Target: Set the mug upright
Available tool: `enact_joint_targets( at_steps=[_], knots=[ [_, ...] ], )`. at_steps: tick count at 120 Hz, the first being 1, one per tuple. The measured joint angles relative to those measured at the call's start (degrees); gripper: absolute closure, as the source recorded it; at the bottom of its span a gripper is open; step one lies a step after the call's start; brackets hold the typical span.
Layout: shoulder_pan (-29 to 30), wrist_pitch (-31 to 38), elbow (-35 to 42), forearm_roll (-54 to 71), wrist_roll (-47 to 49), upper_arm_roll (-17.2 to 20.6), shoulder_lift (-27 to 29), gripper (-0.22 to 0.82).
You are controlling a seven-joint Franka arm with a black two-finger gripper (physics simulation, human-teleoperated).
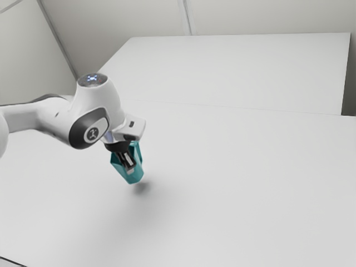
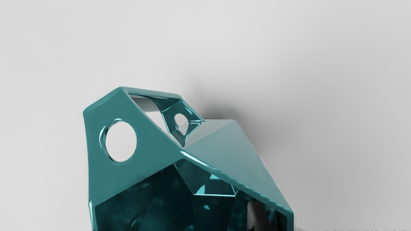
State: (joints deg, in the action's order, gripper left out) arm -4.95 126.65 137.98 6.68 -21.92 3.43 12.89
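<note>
Left of the tabletop's (image 1: pixel 239 194) middle in the exterior view, on the near half, a teal mug (image 1: pixel 134 177) hangs w/ its base a bit off the surface, held by the gripper (image 1: pixel 130 170). The fingers (image 1: pixel 128 160) are closed on the mug's wall: one inside the cup, the other outside, w/ the wall pinched btwn them. Mug's tilted, i.e. neither upright nor flat on its side; its narrow base end points down & toward the exterior view's right, the wide mouth up toward the hand & the exterior view's left.

A soft dark shadow (image 1: pixel 141 188) sits on the tabletop just below the base, near it & slightly to the exterior view's right.

Wrist view looks into the open mouth, dark teal inside w/ bright glints, past a faceted rim (image 2: pixel 224 176). Handle (image 2: pixel 151 128) is angular, w/ a round hole in its broad flat face & a smaller one farther in; it's on the part of the mug well apart from the fingers. Outer wall's a paler teal, shading to grey.

White arm (image 1: pixel 97 105) w/ dark joint trim comes in from the exterior view's left, hand angled down over the mug. At the far side: a pale slab (image 1: pixel 239 69), & behind it a grey wall (image 1: pixel 133 19) w/ a narrow vertical strip (image 1: pixel 187 16).
</note>
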Motion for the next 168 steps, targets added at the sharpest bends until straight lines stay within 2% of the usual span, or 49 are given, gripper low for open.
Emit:
enact_joint_targets(
  at_steps=[45,102,132,151,168],
  knots=[
    [0.07,3.76,4.37,1.92,6.92,0.0,0.11,0.79],
    [0.48,7.24,5.27,2.24,12.48,0.0,-1.44,0.78],
    [0.47,7.51,5.86,1.66,14.23,-0.01,-0.49,0.59],
    [0.47,7.38,6.32,1.47,14.99,0.06,1.1,0.32],
    [0.33,6.84,6.22,1.26,15.46,0.24,2.17,0.18]
  ],
)
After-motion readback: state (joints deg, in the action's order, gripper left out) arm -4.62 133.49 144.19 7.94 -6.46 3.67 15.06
